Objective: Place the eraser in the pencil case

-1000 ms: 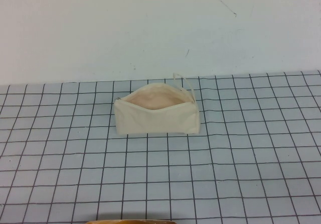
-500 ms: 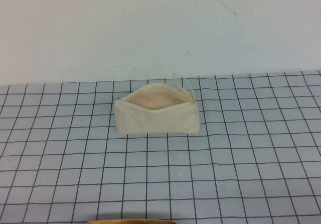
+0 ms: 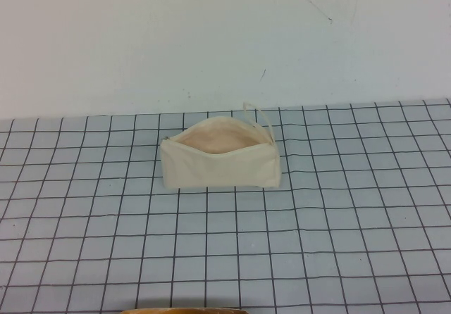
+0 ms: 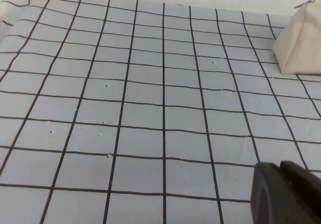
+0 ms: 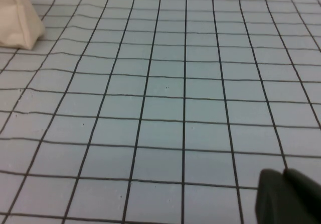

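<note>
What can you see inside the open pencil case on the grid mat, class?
The pencil case gapes open, showing pinkish-beige lining; no eraser shows, though its front wall hides the bottom. Both claws sit away from it: left claw, right claw.

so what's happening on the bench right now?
Nothing is being handled. The pencil case stands unzipped on the grid mat, mouth open, its cord loop at the far right end. No eraser shows in any view; it may be inside the case, but that cannot be seen. Neither arm appears in the high view. Only a dark bit of the left hand and the right hand shows in each wrist view, both high over bare mat, well away from the case.
</note>
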`<state>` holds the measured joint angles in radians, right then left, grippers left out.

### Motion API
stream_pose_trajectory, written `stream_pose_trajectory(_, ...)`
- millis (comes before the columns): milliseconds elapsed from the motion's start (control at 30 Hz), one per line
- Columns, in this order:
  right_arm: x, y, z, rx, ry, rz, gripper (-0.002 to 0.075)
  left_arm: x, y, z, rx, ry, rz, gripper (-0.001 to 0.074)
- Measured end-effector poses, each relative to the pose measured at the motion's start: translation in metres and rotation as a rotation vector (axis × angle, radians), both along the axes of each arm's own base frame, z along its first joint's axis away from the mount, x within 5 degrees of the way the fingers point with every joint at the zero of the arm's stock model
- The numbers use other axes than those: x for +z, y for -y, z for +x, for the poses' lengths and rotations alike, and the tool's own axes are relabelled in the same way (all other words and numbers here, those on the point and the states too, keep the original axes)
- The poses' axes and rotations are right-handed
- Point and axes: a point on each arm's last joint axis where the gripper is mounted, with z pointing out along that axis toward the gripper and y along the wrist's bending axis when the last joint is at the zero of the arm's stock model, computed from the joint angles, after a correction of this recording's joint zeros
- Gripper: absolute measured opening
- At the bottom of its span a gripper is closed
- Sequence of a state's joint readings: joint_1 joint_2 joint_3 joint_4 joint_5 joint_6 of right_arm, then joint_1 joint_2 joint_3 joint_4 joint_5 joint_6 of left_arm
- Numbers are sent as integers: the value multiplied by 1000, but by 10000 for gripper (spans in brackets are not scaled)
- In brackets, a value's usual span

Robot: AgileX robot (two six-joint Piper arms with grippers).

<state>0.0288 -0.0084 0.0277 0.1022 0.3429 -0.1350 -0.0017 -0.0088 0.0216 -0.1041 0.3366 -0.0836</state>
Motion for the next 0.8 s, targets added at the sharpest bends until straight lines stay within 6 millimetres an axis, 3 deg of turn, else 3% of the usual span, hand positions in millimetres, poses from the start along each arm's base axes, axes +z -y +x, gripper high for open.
stream_pose_trajectory(800,0,0,0,3,-8,-4,-1,0,0,0,0,0,0,-1)
